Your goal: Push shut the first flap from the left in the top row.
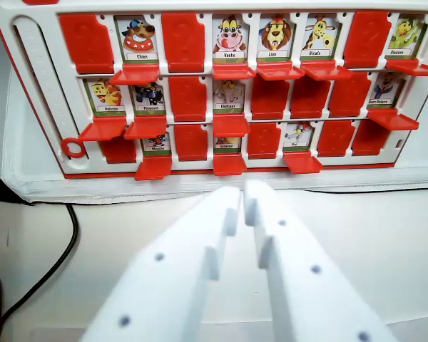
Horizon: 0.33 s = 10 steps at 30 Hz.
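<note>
— While the wrist view looks down its own white gripper (pixel 243 194), how do the fingers stand?
— Nearly together, only a thin slit between the tips, nothing held, well short of the game board (pixel 36 71).
— And the top row's leftmost flap (pixel 86 41)?
— At the wrist view's upper left, standing flat and red; the neighbouring Chien flap (pixel 135 74) hangs open.

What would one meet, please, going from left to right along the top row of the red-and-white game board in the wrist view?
Shut red flap → open dog card "Chien" → shut flap → cow card "Vache" → lion card → giraffe card → shut flap → green animal card.
</note>
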{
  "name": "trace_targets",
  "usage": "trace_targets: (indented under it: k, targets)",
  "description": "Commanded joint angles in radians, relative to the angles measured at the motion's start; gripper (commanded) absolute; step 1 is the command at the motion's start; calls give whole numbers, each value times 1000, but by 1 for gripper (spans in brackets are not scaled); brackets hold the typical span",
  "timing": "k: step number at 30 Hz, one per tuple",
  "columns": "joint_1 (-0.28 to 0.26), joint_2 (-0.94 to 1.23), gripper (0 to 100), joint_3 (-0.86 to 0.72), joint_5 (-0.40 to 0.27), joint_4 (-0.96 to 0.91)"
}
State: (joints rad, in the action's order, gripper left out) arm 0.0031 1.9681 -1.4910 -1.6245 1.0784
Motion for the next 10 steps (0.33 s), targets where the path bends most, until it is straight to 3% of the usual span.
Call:
trace_targets:
  k: [1, 10]
  targets:
    - [8, 44, 0, 58, -5, -2]
    - [12, 38, 0, 63, -2, -5]
